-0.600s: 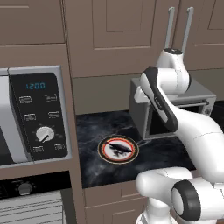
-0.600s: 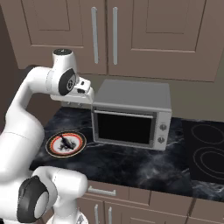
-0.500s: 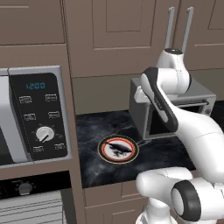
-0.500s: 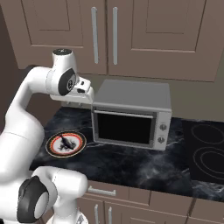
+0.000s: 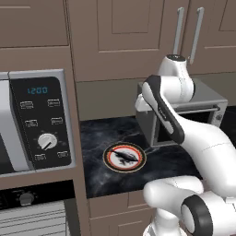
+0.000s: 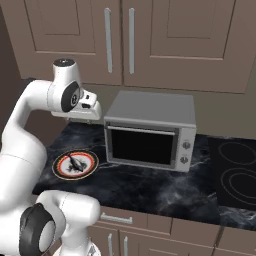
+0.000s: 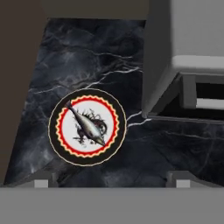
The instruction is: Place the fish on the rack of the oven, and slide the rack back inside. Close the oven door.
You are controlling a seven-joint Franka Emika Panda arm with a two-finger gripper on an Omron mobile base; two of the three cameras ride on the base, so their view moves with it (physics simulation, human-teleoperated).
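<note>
Dark marble countertop (image 5: 99,133) ran beneath brown wall cabinets (image 5: 115,37), forming the working surface.

At far left in the left base view, the silver-and-black microwave (image 5: 37,120) showed a digital display reading "12:00" above rows of buttons and one round dial. Below it sat the oven (image 5: 32,214), with its black control strip, one knob and the pale ribbed cavity visible.

To the right of that column, a round plate (image 7: 59,142) with a black rim, red-and-yellow ring and white centre lay on the countertop. The fish (image 7: 87,126) lay on the plate's centre. In the hand view its long axis ran diagonally, from upper left to lower right, the broader silvery end at lower right. No lettering was legible on the plate.

Further right stood the grey countertop oven (image 6: 150,132), with a dark glass door and two small knobs on its right side; no brand marking was readable.

The gripper (image 7: 111,177) was held above the countertop, near the countertop oven's left corner. Its two fingertips (image 7: 41,180) stood well apart, released, grasping nothing. The fish lay well below, between them in line of sight.
</note>
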